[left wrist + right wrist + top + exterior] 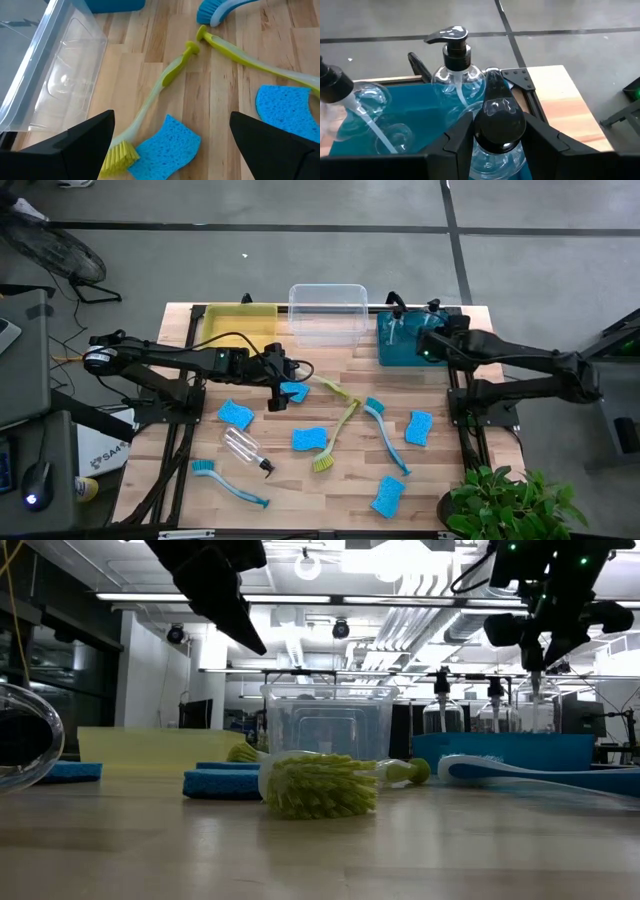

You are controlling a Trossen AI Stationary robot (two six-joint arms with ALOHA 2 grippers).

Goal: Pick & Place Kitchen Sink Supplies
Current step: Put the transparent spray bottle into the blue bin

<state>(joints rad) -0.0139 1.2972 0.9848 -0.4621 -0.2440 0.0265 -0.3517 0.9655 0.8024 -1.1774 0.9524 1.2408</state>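
Five blue sponges (236, 413) flat on surface; two yellow-green brushes (338, 432), two blue brushes (228, 485) lying; clear bottle (244, 448) on side; more bottles (457, 75) upright in teal bin.

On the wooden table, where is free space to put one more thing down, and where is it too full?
Bare wood lies along the table's near edge between the blue brush and the lowest sponge, and at the right edge beside the sponge. The middle is crowded: crossed brushes, sponges, the lying bottle. The teal bin already holds bottles.
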